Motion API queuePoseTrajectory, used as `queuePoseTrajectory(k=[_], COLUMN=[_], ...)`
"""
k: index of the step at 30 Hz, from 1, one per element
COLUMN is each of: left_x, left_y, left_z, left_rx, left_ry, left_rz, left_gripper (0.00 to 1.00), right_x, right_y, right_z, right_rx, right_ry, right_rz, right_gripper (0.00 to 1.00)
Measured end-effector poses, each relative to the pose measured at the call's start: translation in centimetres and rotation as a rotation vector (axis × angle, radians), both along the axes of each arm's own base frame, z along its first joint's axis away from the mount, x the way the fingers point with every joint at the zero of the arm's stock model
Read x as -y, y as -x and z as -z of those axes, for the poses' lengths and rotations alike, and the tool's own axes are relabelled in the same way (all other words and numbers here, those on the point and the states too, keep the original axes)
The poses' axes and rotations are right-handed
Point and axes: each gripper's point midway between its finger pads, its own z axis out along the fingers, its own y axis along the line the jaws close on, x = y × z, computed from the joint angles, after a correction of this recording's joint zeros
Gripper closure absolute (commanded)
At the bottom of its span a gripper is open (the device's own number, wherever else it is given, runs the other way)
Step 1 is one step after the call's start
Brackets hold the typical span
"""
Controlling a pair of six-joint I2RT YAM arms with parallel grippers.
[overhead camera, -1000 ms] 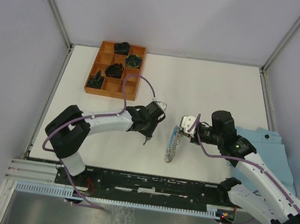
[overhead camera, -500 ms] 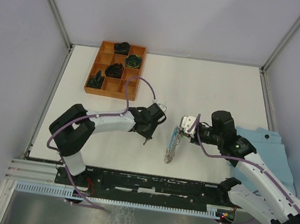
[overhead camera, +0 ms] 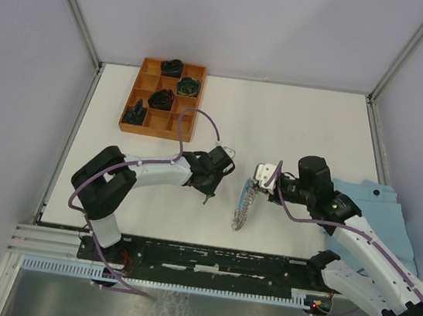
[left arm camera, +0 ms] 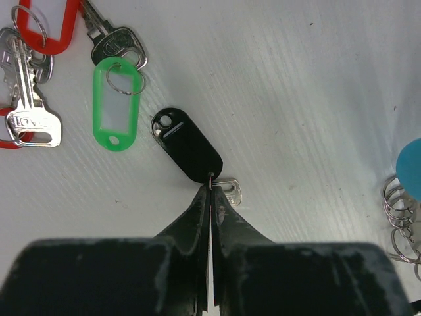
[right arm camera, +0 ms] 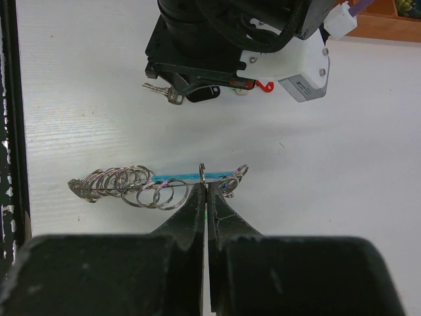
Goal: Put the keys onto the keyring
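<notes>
Your left hand is pinched fully shut on the small ring at the near end of the black-tagged key. The silver key head pokes out just right of the tips. The other keys, with green and red tags, lie on the table beyond the tips, up-left in the wrist view and clear of the hand. Your right hand is clamped shut on the keyring, gripping it by one of its metal rings, with the coils strung out to one side. The keyring sits between your two hands, held in the right one and clear of the left.
</notes>
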Motion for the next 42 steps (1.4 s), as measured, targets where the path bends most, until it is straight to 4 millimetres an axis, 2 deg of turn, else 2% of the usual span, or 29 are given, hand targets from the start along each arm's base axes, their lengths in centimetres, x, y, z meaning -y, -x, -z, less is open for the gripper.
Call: queuePoseTrajectory(k=[10,19,28,34,42], left_x=[-0.3,-1.6,-2.3,-1.7,1.0], left_y=[0.0,-0.3,-1.1,-1.3,-0.1], left_z=[-0.5,-4.0,-8.3,-10.3,-13.4], left_rx=[0.042,0.251,0.554,0.712,0.884], left_ry=[0.033,0.157,0.349,0.47,0.578], left_rz=[0.003,0.04,0.121,0.254,0.497], left_gripper=[0.97,0.97,0.97,0.97,0.97], right_x=[0.0,-0.2,-0.6,-0.8,-1.5], right_y=[0.0,0.0,-0.5,-0.4,-0.9], right_z=[0.0,-0.3,-1.1,-1.1,-1.8], right_rx=[0.0,-0.018,-0.02,-0.022,-0.028], right_ry=[0.0,-0.007,-0.001,0.012,0.029], right_rz=[0.0,0.0,-0.01,-0.041,-0.081], right_gripper=[0.99,0.99,0.99,0.99,0.99])
